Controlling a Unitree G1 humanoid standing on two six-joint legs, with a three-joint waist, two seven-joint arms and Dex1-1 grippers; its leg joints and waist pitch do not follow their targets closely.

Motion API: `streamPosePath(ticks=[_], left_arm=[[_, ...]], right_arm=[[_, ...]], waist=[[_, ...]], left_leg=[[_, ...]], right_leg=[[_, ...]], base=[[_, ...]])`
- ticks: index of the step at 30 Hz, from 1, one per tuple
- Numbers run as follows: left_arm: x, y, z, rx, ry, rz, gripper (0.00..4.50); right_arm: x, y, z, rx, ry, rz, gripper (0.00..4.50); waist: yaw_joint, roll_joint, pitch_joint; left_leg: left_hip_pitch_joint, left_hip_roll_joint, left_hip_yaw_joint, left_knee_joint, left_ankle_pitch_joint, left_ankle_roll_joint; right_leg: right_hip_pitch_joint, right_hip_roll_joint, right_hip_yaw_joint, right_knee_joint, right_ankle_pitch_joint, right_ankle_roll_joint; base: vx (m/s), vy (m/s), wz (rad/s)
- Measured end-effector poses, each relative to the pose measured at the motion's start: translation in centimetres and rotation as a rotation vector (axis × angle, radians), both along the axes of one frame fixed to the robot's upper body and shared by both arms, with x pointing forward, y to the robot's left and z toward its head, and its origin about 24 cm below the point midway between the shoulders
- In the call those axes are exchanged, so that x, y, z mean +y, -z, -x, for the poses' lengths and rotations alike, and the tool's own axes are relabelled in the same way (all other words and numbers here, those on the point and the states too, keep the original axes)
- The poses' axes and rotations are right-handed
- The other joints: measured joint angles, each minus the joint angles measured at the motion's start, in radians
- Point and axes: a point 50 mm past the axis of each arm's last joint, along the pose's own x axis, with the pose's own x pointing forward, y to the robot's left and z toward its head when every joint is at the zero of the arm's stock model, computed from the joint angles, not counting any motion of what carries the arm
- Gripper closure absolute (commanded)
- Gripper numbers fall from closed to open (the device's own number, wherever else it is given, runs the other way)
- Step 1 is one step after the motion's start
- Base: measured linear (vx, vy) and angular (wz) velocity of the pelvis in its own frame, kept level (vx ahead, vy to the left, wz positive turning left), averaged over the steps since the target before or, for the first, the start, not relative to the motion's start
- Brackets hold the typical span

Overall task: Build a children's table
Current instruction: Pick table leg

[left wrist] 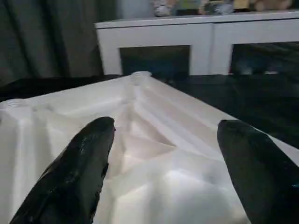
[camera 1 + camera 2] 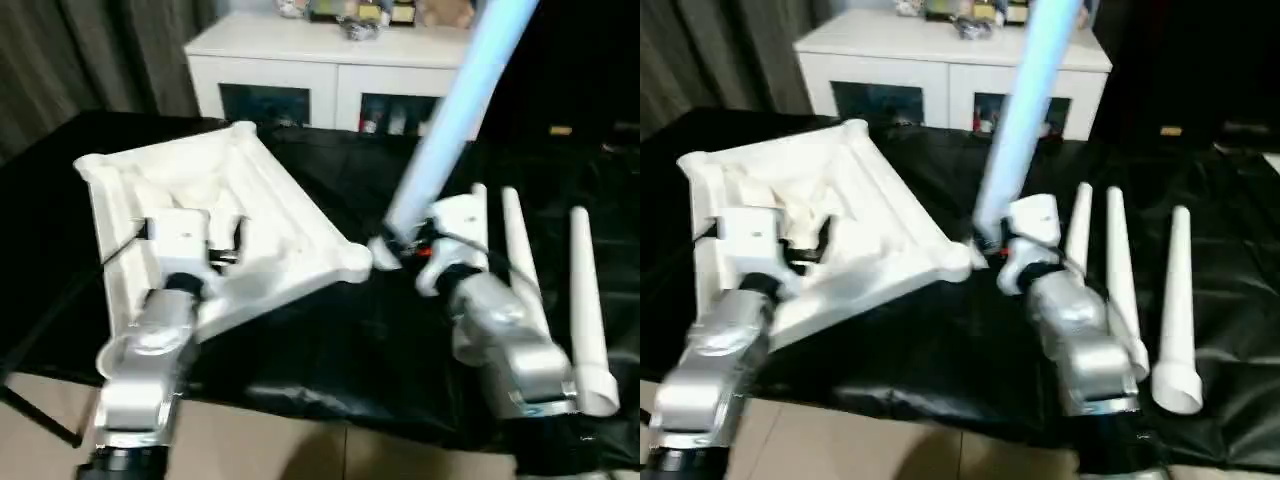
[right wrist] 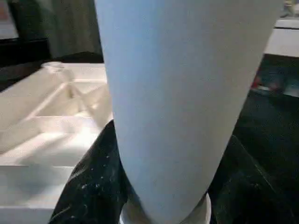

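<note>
Tabletop first: the square white plastic table top [image 2: 215, 235] lies upside down on the black-covered work surface [image 2: 330, 350], ribbed underside up, so its corner sockets face me. My left claw [image 1: 161, 158] hangs over the ribs with its two black fingers [image 1: 74, 172] spread wide and nothing between them; I judge it is there to steady the slab while a leg goes in. The silver left forearm [image 2: 150, 350] reaches straight forward from the near edge, wrist tipped slightly down.

The long round white plastic leg [image 2: 455, 120] stands gripped in my right claw [image 2: 405, 245], fingers shut around its lower end, shaft leaning up and away from the claw toward the white cabinet with dark glass doors [image 2: 330, 75] beyond. Its foot sits just beside the top's nearest corner [image 2: 355, 258], immediately to the claw's left. I read this as lining up the leg with that socket; whether the end has entered, I cannot tell. The right forearm [image 2: 505, 340] angles inward, wrist turned toward the corner.

Three more tapered white legs [image 2: 585, 300] lie side by side on the black cover to the right of the right claw, apart from the top, waiting their turn.
</note>
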Motion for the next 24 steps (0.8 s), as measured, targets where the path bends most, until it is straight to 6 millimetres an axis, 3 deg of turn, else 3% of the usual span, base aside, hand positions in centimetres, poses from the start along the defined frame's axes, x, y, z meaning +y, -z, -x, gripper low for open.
streamPosePath(ticks=[2,3,5,8,11,13,15,16,17,19,20,21,22,23,24], left_arm=[[0.0,0.0,0.0,0.000,0.000,0.004,0.55],[-0.2,0.0,0.0,-0.001,0.004,0.007,0.55],[-0.9,0.1,-0.1,0.001,0.031,0.017,0.55],[-0.9,0.1,-0.1,0.001,0.032,0.024,0.55],[-0.8,0.2,0.0,0.007,0.031,0.026,0.55],[-0.9,0.3,0.1,0.007,0.033,0.030,0.55],[-1.1,0.4,0.1,0.011,0.041,0.035,0.55],[-1.1,0.5,0.2,0.014,0.041,0.034,0.55],[-1.0,0.6,0.2,0.018,0.037,0.031,0.55],[-0.2,1.0,0.6,0.038,0.011,0.023,0.55],[0.0,1.0,0.6,0.038,0.006,0.021,0.55],[0.1,0.9,0.6,0.034,0.004,0.017,0.55],[0.0,0.6,0.5,0.022,0.010,0.017,0.55],[-0.3,0.6,0.5,0.019,0.014,0.028,0.55],[-1.3,0.7,0.4,0.024,0.053,0.039,0.55]], right_arm=[[-0.1,0.0,0.0,-0.001,0.003,0.004,2.60],[-0.5,0.0,-0.1,-0.003,0.010,0.013,2.60],[-0.9,-0.1,-0.2,-0.005,0.025,0.015,2.60],[-1.0,-0.1,-0.3,-0.004,0.029,0.011,2.60],[-0.2,-0.3,-0.5,-0.010,0.003,0.018,2.60],[-0.3,-0.6,-0.6,-0.021,0.001,0.021,2.60],[-0.5,-0.5,-0.6,-0.019,0.009,0.024,2.60],[-0.6,-0.5,-0.6,-0.019,0.014,0.021,2.60],[-0.6,-0.6,-0.6,-0.022,0.015,0.019,2.60],[0.4,-0.5,-0.5,-0.021,-0.014,0.003,2.60],[0.7,-0.5,-0.4,-0.019,-0.027,0.000,2.60],[0.8,-0.5,-0.4,-0.019,-0.033,0.002,2.60],[0.6,-0.5,-0.4,-0.022,-0.029,0.009,2.60],[0.2,-0.4,-0.4,-0.018,-0.019,0.019,2.60],[-0.7,0.0,-0.3,-0.006,0.007,0.030,2.60]], waist=[[-0.008,-0.005,-0.002],[-0.006,-0.007,-0.002],[-0.004,-0.009,-0.003],[-0.003,-0.011,-0.005],[-0.012,-0.017,-0.007],[-0.003,-0.024,-0.007],[0.010,-0.022,-0.008],[0.014,-0.018,-0.009],[0.016,-0.018,-0.010],[-0.003,-0.021,-0.011],[-0.005,-0.026,-0.012],[-0.007,-0.033,-0.014],[-0.008,-0.052,-0.014],[-0.006,-0.056,-0.008],[0.005,-0.051,-0.006]], left_leg=[[0.009,-0.001,0.009,-0.011,-0.001,0.002],[0.007,0.000,0.013,-0.017,0.000,0.004],[0.005,0.002,0.016,-0.018,0.000,0.012],[0.006,0.001,0.014,-0.020,-0.006,0.017],[0.012,-0.006,0.012,-0.020,-0.015,0.028],[0.002,-0.016,0.013,-0.012,-0.027,0.051],[-0.003,-0.007,0.009,0.008,-0.043,0.078],[-0.003,-0.001,0.009,0.007,-0.044,0.076],[0.005,0.001,0.003,0.002,-0.044,0.062],[0.019,-0.008,-0.012,-0.003,-0.046,0.023],[0.024,-0.014,-0.014,-0.002,-0.049,0.018],[0.030,-0.023,-0.014,-0.002,-0.054,0.019],[0.032,-0.039,-0.006,-0.001,-0.058,0.017],[0.030,-0.043,-0.001,0.013,-0.069,0.042],[0.023,-0.037,-0.004,0.053,-0.077,0.110]], right_leg=[[0.013,-0.003,0.002,-0.010,-0.002,0.000],[0.024,-0.004,0.002,-0.022,0.000,0.019],[0.028,-0.003,0.001,-0.031,-0.001,0.034],[0.023,-0.004,-0.002,-0.033,-0.008,0.036],[0.007,-0.011,-0.003,-0.004,-0.034,0.002],[0.018,-0.017,0.004,0.000,-0.045,0.040],[0.032,-0.009,-0.001,-0.008,-0.048,0.058],[0.037,-0.002,-0.004,-0.015,-0.048,0.057],[0.037,0.001,-0.004,-0.015,-0.050,0.052],[0.004,-0.002,-0.001,0.045,-0.072,0.015],[-0.027,-0.013,0.002,0.097,-0.071,0.025],[-0.063,-0.021,0.009,0.108,-0.065,0.034],[-0.069,-0.034,0.027,0.067,-0.029,0.058],[-0.059,-0.027,0.041,0.074,-0.035,0.062],[-0.039,-0.014,0.055,0.059,-0.037,0.055]], base=[[0.062,0.034,0.04],[0.054,0.027,0.01],[0.066,0.008,0.03],[0.100,0.006,0.03],[0.106,-0.011,0.04],[0.040,-0.012,0.04],[0.000,0.000,0.00],[0.069,-0.024,0.09],[0.127,-0.055,0.06],[0.133,-0.065,0.06],[0.046,-0.070,-0.01],[0.046,-0.070,-0.01],[0.035,-0.083,-0.04],[0.040,-0.062,0.18],[0.040,-0.062,0.18]])
